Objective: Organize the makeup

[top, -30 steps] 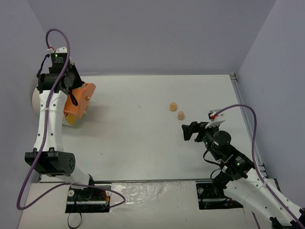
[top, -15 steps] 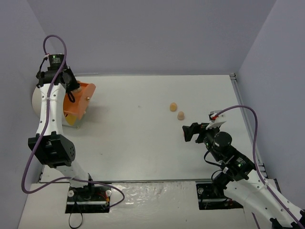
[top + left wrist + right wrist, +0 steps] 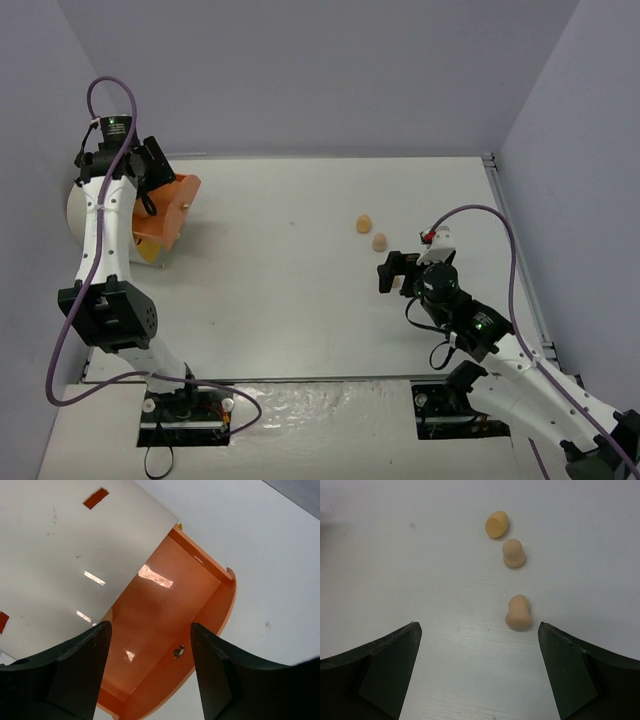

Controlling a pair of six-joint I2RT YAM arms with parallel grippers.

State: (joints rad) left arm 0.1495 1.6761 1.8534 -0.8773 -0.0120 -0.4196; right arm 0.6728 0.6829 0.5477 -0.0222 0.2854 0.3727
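Three peach egg-shaped sponges lie on the white table. In the right wrist view they are the far sponge (image 3: pixel 497 524), the middle sponge (image 3: pixel 513 553) and the near sponge (image 3: pixel 519 613). My right gripper (image 3: pixel 478 627) is open and well above the table, with the near sponge beyond its fingertips. From above only two sponges (image 3: pixel 365 223) (image 3: pixel 379 241) show beyond the right gripper (image 3: pixel 392 272). My left gripper (image 3: pixel 150 625) hangs open above the orange drawer (image 3: pixel 165 610), holding nothing. Another sponge partly shows in the drawer.
The orange drawer (image 3: pixel 167 212) sticks out of a large cream cylinder (image 3: pixel 74 212) at the table's far left. A small metal knob (image 3: pixel 178 652) sits on the drawer's front. Grey walls close the back and both sides.
My left gripper has gone from shut to open and shifted back over the drawer. My right arm has lowered its gripper a little.
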